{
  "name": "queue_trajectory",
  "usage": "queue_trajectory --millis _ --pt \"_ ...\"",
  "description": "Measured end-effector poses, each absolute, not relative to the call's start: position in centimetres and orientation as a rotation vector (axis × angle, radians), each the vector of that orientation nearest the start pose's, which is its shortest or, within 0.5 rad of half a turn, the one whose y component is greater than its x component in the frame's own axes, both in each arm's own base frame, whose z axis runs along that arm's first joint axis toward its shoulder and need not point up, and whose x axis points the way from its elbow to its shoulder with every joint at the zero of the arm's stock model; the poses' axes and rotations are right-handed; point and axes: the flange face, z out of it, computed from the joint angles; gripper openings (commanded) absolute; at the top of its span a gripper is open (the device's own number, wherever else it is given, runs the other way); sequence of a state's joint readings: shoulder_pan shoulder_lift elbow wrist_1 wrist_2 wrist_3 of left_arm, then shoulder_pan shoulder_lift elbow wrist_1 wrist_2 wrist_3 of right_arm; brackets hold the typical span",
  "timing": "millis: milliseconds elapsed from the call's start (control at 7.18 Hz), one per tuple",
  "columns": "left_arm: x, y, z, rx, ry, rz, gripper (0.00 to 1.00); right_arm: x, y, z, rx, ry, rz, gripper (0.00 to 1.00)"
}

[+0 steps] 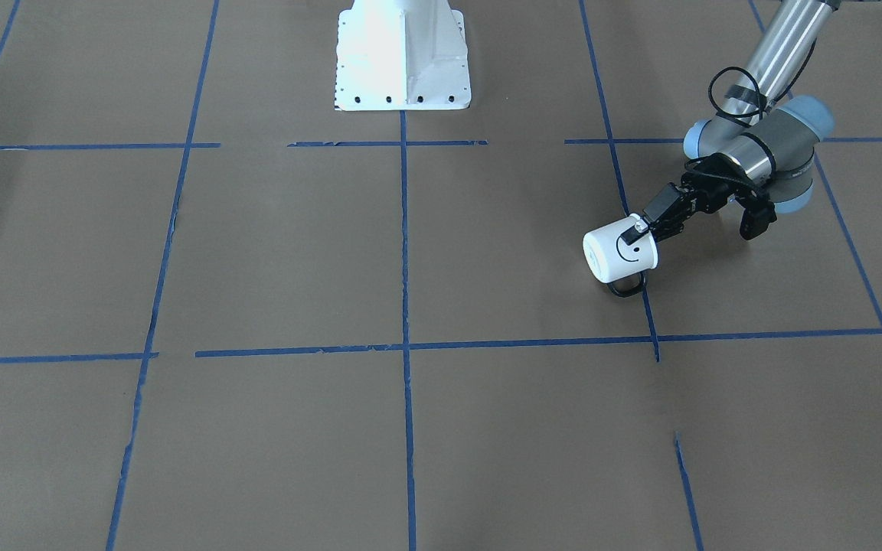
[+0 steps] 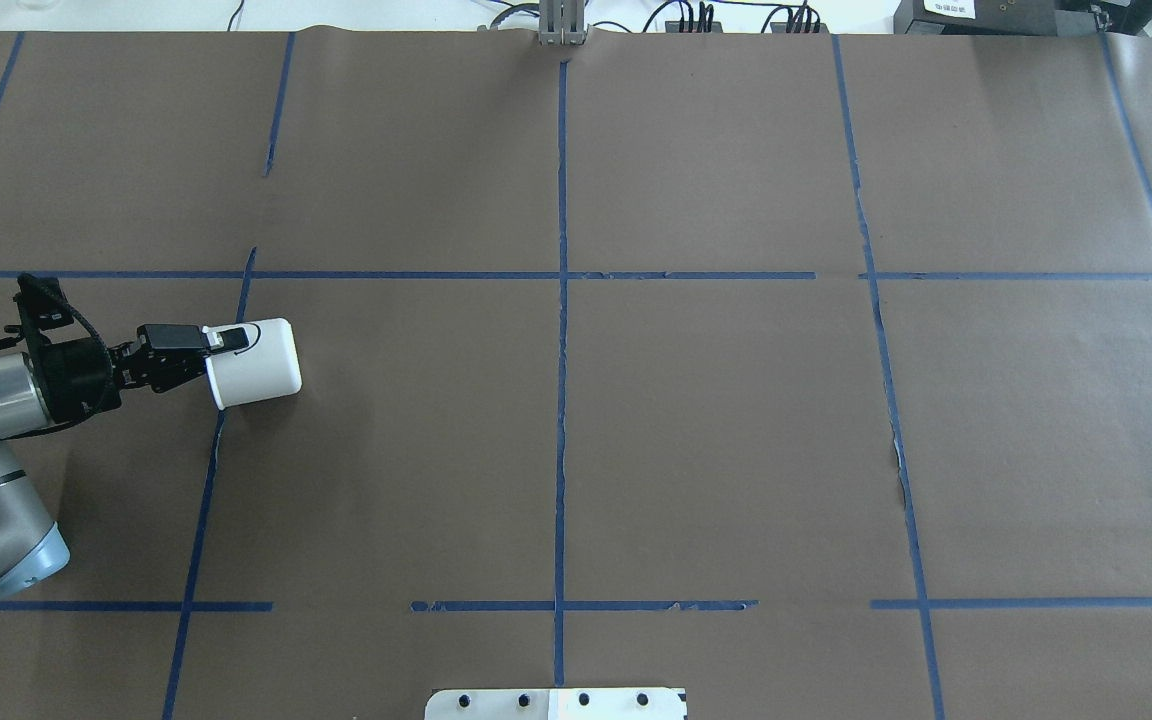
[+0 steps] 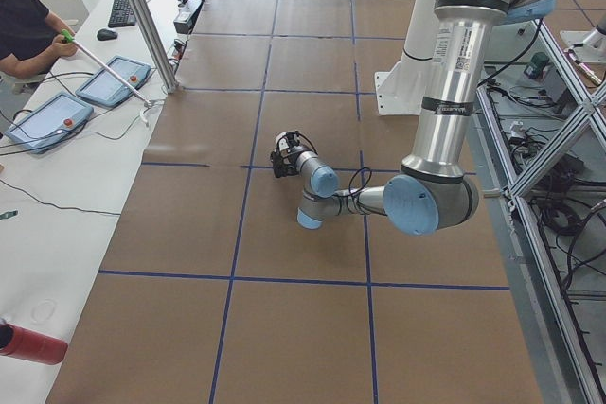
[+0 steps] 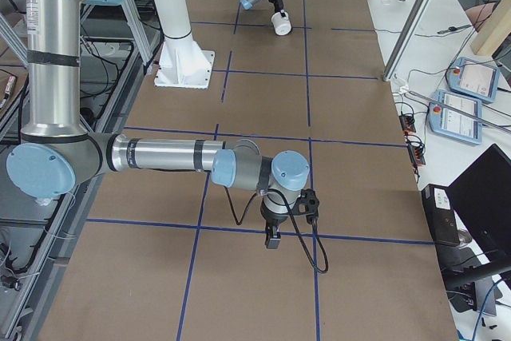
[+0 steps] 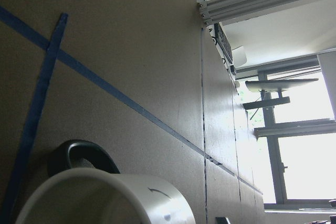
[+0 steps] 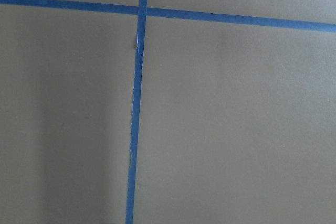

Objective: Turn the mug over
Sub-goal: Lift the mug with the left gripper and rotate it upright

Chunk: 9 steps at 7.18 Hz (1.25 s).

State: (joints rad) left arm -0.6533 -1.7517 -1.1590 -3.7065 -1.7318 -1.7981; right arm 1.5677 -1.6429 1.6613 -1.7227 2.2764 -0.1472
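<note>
The white mug (image 1: 619, 255) with a black smiley face lies tipped on its side, base pointing away from my left gripper (image 1: 640, 227), black handle (image 1: 627, 287) underneath, close to the table. The left gripper is closing on the mug's rim, one finger (image 2: 226, 338) lying outside the wall. The mug also shows in the overhead view (image 2: 254, 365), the exterior right view (image 4: 280, 25) and the left wrist view (image 5: 105, 198). My right gripper (image 4: 272, 239) hangs low over the paper, far from the mug; I cannot tell whether it is open.
Brown paper with a blue tape grid (image 2: 562, 300) covers the table. The white robot base (image 1: 403, 61) stands at mid-table on the robot's side. Tablets (image 3: 47, 120), a metal post (image 3: 142, 21) and an operator sit past the far edge.
</note>
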Motion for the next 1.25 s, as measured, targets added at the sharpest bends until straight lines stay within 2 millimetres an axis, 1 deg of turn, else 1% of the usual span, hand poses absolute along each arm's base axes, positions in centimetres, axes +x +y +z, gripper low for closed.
queue_trajectory --millis 279,418,557,697,836,975,1115,1254 --pt "34.1 -40.8 53.3 0.291 1.921 -0.443 0.0 6.7 -45.0 66.8 -0.077 -0.712 -0.097 1.0" --pt "34.3 -41.0 51.9 0.284 1.923 -0.448 0.0 6.7 -45.0 66.8 -0.077 -0.712 -0.097 1.0" --pt "35.1 -41.6 49.6 0.271 1.892 -0.465 0.0 6.7 -45.0 66.8 -0.077 -0.712 -0.097 1.0" --pt "36.8 -42.9 46.3 0.254 1.829 -0.492 0.0 6.7 -45.0 66.8 -0.077 -0.712 -0.097 1.0" --pt "39.0 -44.6 42.3 0.235 1.76 -0.519 0.0 6.7 -45.0 66.8 -0.077 -0.712 -0.097 1.0" --pt "41.8 -46.5 37.5 0.211 1.674 -0.55 0.0 6.7 -45.0 66.8 -0.077 -0.712 -0.097 1.0" --pt "44.7 -48.3 32.3 0.184 1.585 -0.577 0.0 6.7 -45.0 66.8 -0.077 -0.712 -0.097 1.0" --pt "47.1 -49.3 27.8 0.159 1.51 -0.593 0.0 6.7 -45.0 66.8 -0.077 -0.712 -0.097 1.0"
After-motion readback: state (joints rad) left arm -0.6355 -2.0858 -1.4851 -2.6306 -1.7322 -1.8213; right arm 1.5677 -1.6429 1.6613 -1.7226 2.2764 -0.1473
